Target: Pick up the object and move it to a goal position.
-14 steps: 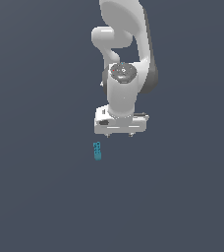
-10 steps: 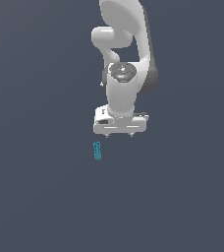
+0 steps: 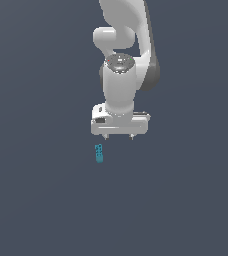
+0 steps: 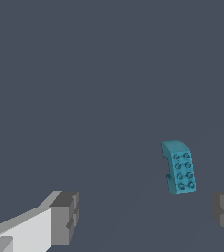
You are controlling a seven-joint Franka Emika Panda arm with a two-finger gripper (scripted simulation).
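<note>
Plain dark slate-grey ground fills both views, flat and unmarked, with no edge or horizon to be seen.

From the exterior view, the white arm (image 3: 121,75) comes down from the top of the frame, its rounded joints stacked one below another and ending in a broad white hand piece. The tool (image 3: 118,137) points downward, and its two small fingertips show as short stubs under the hand piece, set well apart from each other. Nothing sits between them. The object (image 3: 99,153), a small teal-blue block, lies on the grey ground just below the tool and slightly toward the exterior view's left of its middle. It is long and narrow, much narrower than the hand piece above it, with its long side running up and down the frame. It is close to the fingertips; whether there is a height gap between them cannot be told from this angle.

From the wrist view, the block (image 4: 179,166) appears larger, its face carrying two rows of small dark dots, and it sits a little tilted. The two grey fingers (image 4: 65,217) reach in from the near edge of the picture, spread wide, one at each side. The block lies beyond them, nearer to the finger on its own side, and touches neither.
</note>
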